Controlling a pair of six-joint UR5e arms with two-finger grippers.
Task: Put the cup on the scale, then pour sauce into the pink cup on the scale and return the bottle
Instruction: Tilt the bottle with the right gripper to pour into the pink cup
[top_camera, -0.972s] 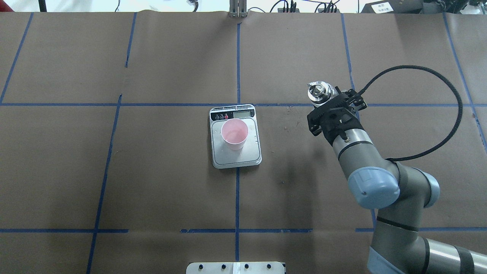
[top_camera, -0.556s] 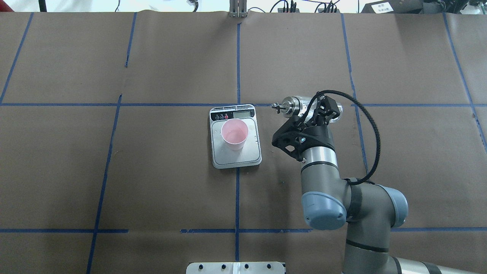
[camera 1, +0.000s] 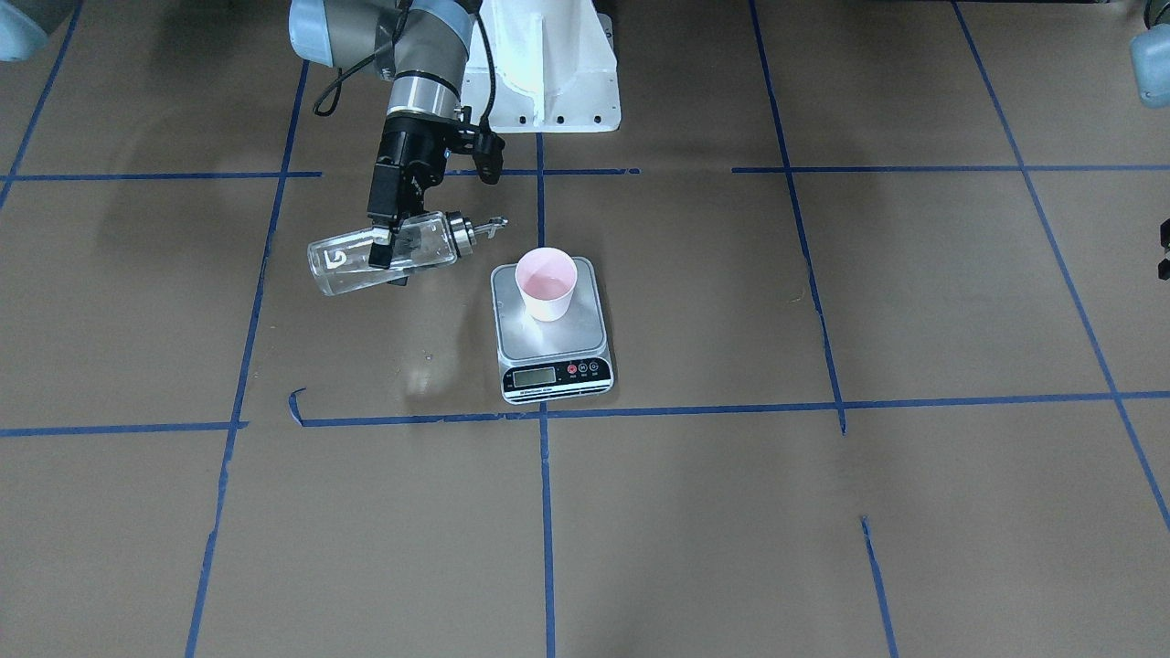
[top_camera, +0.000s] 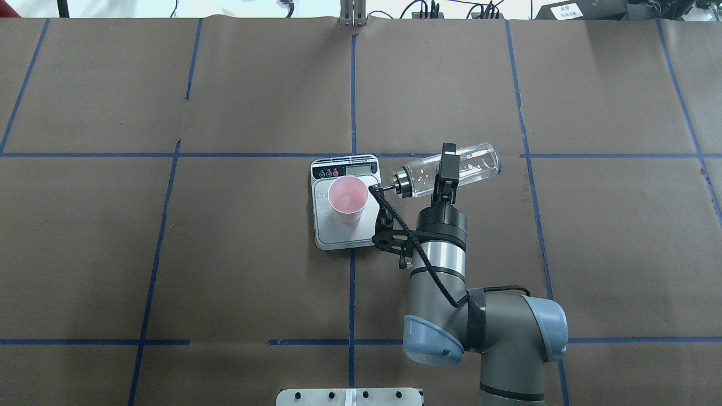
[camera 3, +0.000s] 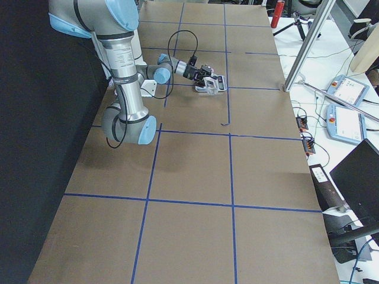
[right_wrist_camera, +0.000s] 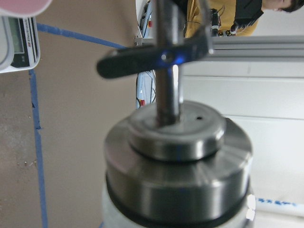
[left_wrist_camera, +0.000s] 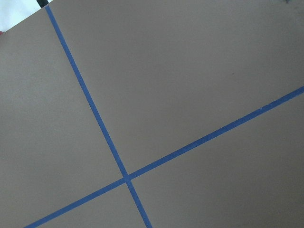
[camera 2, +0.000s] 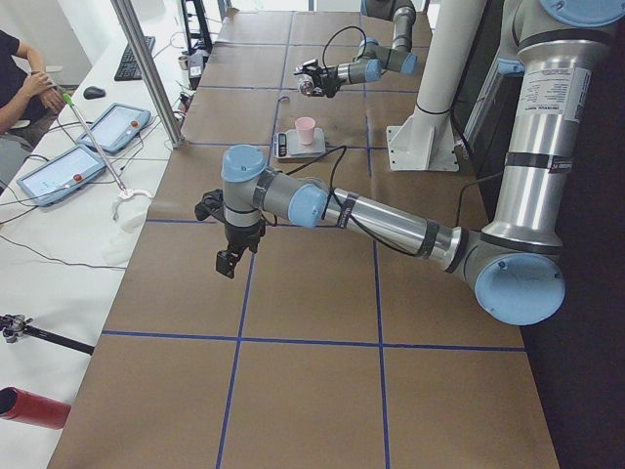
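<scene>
The pink cup [top_camera: 348,198] stands on the silver scale [top_camera: 345,234], also seen from the front as cup [camera 1: 547,283] on scale [camera 1: 526,340]. My right gripper [top_camera: 445,173] is shut on the clear glass bottle [top_camera: 474,163] and holds it almost level above the table, right of the scale. Its spout [top_camera: 385,185] points at the cup and stops just short of the rim. The front view shows the gripper [camera 1: 388,252] and bottle [camera 1: 343,265]. The right wrist view shows the silver collar [right_wrist_camera: 175,166]. My left gripper [camera 2: 229,260] hangs over bare table; I cannot tell its state.
Blue tape lines [top_camera: 352,90] divide the brown table. The white robot base [camera 1: 548,82] stands behind the scale. The right wrist's black cable [top_camera: 395,223] loops by the scale's right edge. Tablets [camera 2: 59,171] and an operator [camera 2: 20,78] are at the far side.
My right arm swung left toward the scale. The bottle went from upright to almost level, its spout now near the cup's rim.
</scene>
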